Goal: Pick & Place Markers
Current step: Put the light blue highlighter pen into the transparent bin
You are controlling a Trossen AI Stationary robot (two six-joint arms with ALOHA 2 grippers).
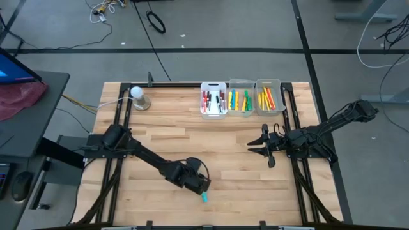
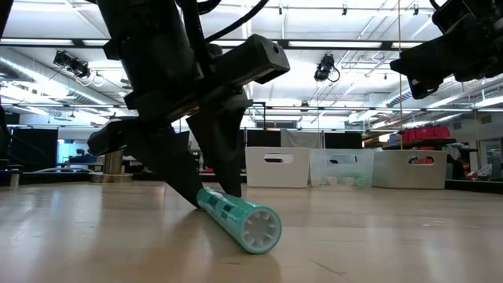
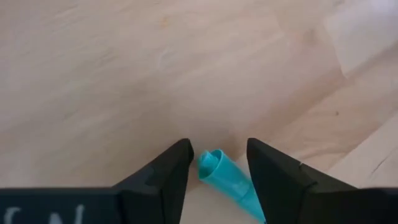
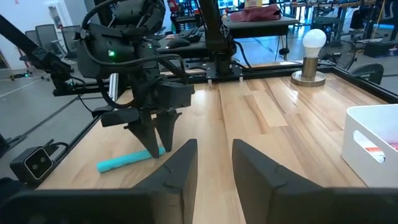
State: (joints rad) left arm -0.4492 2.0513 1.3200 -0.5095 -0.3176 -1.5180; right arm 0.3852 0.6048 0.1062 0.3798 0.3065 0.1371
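From overhead I've got the left gripper [image 1: 203, 189] down low near the front edge of the table [image 1: 166, 144], right over a cyan marker [image 1: 205, 197] — only a sliver of cyan pokes out past the fingers from up here. The low view gives me far more: the marker [image 2: 240, 219] lies flat on the wood, its ribbed end facing the camera, and the two dark fingers [image 2: 169, 169] come down on either side of its far end. My left wrist camera shows it best — the marker [image 3: 227, 179] sits between the fingers [image 3: 171, 171], with a visible gap on each side, so the jaws are apart around it, straddling, not clamped.

The right gripper [image 1: 257, 144] hangs over the right half of the table, well apart from the marker, nothing between its fingers; the right wrist view shows them parted with bare wood in the gap. That same view catches the left arm from across the table, standing over the marker [image 4: 124, 162].

At the back edge, three bins in a row: a white bin [image 1: 213, 100] with red and dark markers, a clear bin [image 1: 240, 99] with yellow and green ones, another clear bin [image 1: 270, 97] with orange and yellow. A white bulb on a stand [image 1: 140, 97] sits at the back left.
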